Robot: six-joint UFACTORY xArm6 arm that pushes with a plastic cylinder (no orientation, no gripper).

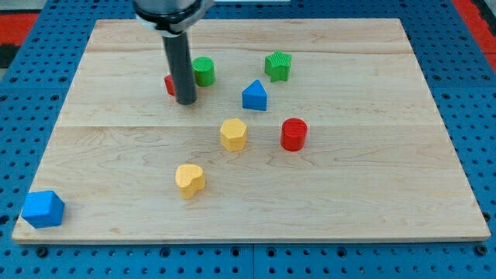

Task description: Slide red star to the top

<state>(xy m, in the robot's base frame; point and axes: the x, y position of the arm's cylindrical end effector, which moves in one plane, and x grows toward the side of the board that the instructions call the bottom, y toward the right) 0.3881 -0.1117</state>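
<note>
Pale matt wooden board (349, 201); smooth dark rod (180, 66).

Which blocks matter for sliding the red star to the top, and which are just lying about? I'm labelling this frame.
Job:
red star block, mostly hidden behind the rod
my tip, touching it

Lying about:
green round block
green star block
blue house-shaped block
yellow hexagon block
red cylinder block
yellow heart block
blue cube

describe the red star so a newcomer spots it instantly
Start at the wooden board, upper-left part, where the dark rod comes down. My tip sits right against the red star, hiding most of it, with the green cylinder just right. The other red block, a cylinder, stands alone at centre-right.
</note>
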